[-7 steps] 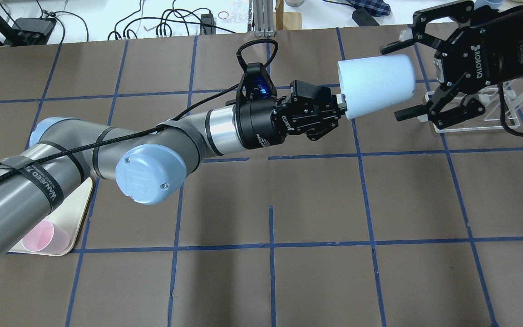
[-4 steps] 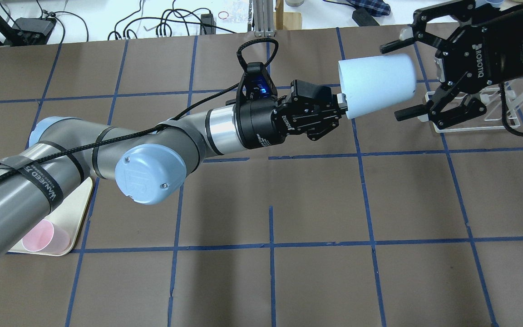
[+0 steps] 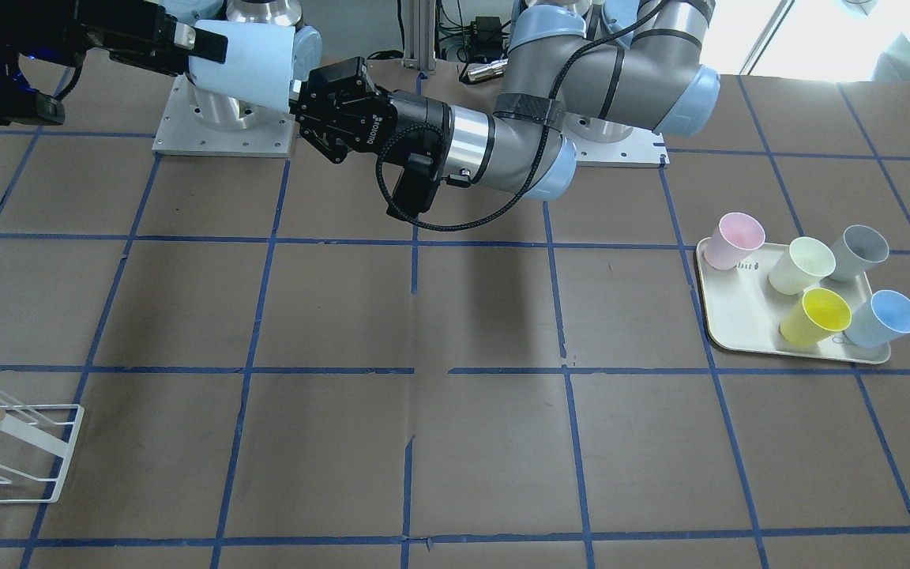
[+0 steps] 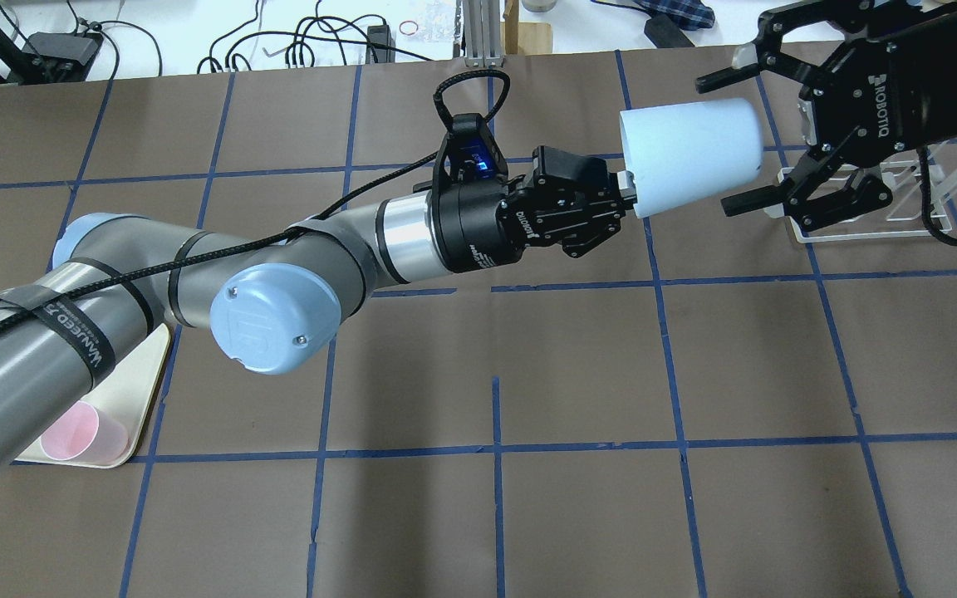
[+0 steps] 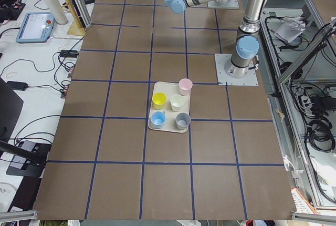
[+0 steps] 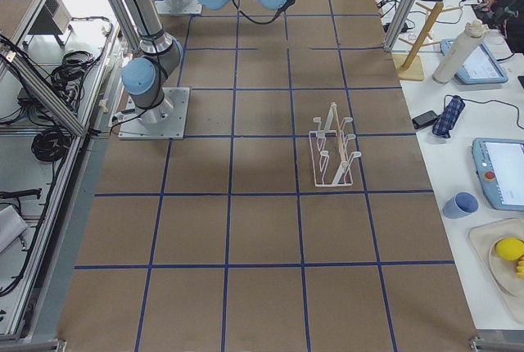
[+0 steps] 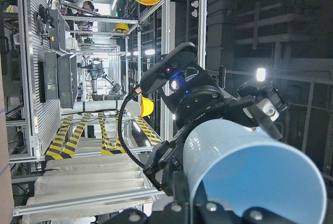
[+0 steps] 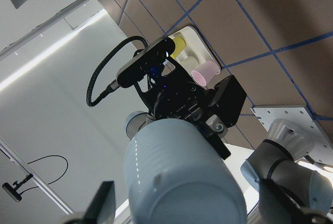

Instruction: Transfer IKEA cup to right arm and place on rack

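My left gripper (image 4: 624, 189) is shut on the rim of the IKEA cup (image 4: 689, 158), a pale blue tumbler held on its side above the table, base pointing right. My right gripper (image 4: 715, 145) is open, with one finger on each side of the cup's base end and a gap to the cup on both sides. The left wrist view shows the cup's bright blue inside (image 7: 260, 182). The right wrist view shows its base (image 8: 177, 177) between my open fingers. The white wire rack (image 4: 877, 224) stands on the table on my right side and also shows in the front view (image 3: 20, 450).
A cream tray (image 3: 727, 336) on my left side holds a pink cup (image 3: 731, 241), a pale yellow-green cup (image 3: 801, 265), a grey cup (image 3: 858, 251), a yellow cup (image 3: 825, 314) and a second blue cup (image 3: 881, 318). Brown paper with a blue tape grid covers the table.
My right gripper has shifted slightly toward the table's far edge and tilted a little, still open around the cup's base. The left arm and the cup have not moved.
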